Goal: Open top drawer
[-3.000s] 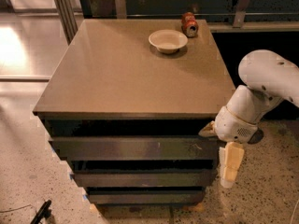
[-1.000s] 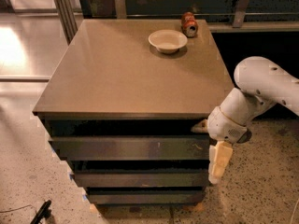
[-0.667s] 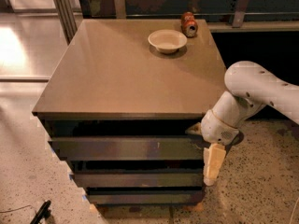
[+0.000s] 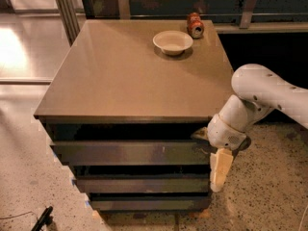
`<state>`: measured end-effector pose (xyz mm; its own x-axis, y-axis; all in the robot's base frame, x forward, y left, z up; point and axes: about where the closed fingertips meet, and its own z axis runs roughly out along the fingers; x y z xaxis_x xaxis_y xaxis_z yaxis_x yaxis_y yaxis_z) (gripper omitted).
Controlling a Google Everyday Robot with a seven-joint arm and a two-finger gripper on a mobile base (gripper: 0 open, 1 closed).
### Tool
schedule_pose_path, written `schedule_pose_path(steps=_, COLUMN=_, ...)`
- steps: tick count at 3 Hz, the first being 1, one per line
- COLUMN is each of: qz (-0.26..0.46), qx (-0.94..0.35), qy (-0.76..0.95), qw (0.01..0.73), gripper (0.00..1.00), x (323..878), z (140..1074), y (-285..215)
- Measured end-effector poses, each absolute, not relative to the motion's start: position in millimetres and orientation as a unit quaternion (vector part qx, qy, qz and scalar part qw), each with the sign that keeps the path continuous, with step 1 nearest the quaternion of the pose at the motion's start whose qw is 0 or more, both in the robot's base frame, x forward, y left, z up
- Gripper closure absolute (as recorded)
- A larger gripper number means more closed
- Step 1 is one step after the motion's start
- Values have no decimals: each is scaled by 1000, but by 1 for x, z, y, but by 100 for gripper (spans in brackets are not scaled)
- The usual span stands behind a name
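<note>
Just at the top drawer (image 4: 130, 153) front's right end, the gripper (image 4: 217, 181).

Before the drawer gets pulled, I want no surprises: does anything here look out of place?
The red can looks tipped over near the back of the tabletop, beside the bowl. The gripper sits at the top drawer's right end.

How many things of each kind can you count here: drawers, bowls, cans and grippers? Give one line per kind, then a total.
Drawers: 3, the top drawer and two slimmer drawers below it
Bowl: 1
Can: 1
Gripper: 1, at the top drawer's right end
Total: 6
</note>
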<state>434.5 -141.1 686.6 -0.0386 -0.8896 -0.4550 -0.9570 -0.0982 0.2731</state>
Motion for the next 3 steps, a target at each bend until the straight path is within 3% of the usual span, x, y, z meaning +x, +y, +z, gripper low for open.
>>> schedule_pose_path(steps=3, qz=333, qx=-701, qy=631, qw=22, gripper=0, x=349, z=694, y=-176)
